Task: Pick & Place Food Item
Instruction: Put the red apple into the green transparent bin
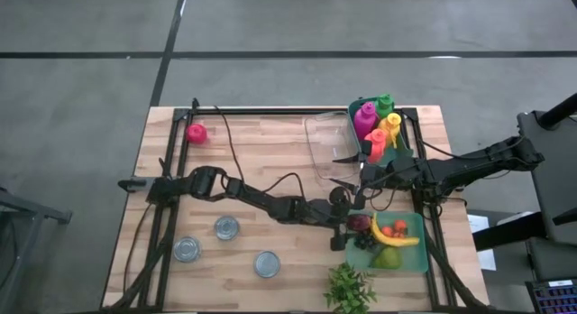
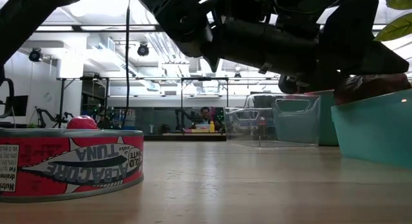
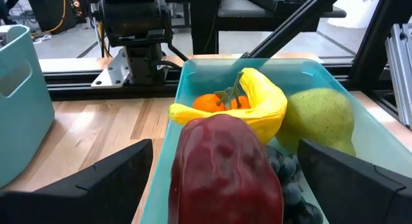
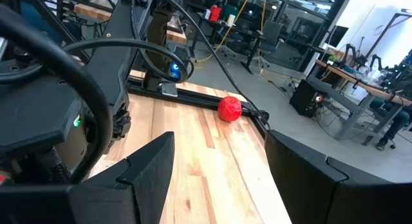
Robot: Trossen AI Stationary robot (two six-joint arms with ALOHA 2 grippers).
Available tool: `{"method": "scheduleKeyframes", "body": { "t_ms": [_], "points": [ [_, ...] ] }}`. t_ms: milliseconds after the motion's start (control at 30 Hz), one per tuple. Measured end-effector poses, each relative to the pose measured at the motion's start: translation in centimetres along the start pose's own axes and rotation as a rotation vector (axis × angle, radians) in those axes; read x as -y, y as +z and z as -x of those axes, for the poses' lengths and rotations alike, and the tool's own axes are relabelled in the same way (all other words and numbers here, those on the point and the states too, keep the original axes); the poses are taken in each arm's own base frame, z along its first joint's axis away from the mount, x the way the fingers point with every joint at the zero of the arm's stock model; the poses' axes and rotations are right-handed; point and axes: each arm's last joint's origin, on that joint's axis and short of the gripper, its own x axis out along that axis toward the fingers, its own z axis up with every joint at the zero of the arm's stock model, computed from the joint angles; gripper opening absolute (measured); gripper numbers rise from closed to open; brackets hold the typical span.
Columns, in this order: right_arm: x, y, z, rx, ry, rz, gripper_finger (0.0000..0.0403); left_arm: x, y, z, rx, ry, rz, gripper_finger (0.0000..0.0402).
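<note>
table (image 1: 270, 161): wood top, both arms reaching in from the 9 and 3 o'clock sides
clear bin (image 1: 326, 147): near 2 o'clock, beside the bottle bin
teal tray (image 1: 413, 260): about 4 o'clock, holds banana, pear, orange, grapes
left gripper (image 3: 222, 179): fingers spread wide, not clamping, either side of the red apple (image 3: 225, 172) (apple sits in the tray's near end)
right gripper (image 4: 219, 166): fingers apart, nothing between them, above the tray's 12 o'clock edge
tuna cans (image 1: 225, 228): three, around 7 o'clock

Fruit tray (image 1: 416, 260) at table's front-right; bottle bin (image 1: 407, 143) behind it; 3 cans (image 1: 225, 228) front-left.
</note>
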Motion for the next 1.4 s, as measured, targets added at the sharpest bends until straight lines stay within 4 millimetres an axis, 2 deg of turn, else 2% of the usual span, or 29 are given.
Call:
{"method": "scheduleKeyframes", "body": {
  "t_ms": [200,433,600,967,1400],
  "points": [
    [0.0,0.0,0.0,0.0,0.0,0.0,0.0239,0.0,0.3,0.1,0.008,0.0,-0.023,0.0391],
    [0.0,0.0,0.0,0.0,0.0,0.0,0.0239,-0.1,2.8,1.0,0.058,0.001,-0.062,0.0391],
    [0.0,0.0,0.0,0.0,0.0,0.0,0.0239,-0.4,3.6,1.5,0.028,0.012,-0.086,0.0391],
    [0.0,0.0,0.0,0.0,0.0,0.0,0.0239,-1.0,2.6,2.0,-0.147,0.121,-0.055,0.0391],
    [0.0,0.0,0.0,0.0,0.0,0.0,0.0239,-1.2,2.6,2.0,-0.149,0.155,-0.042,0.039]
  ]
}}
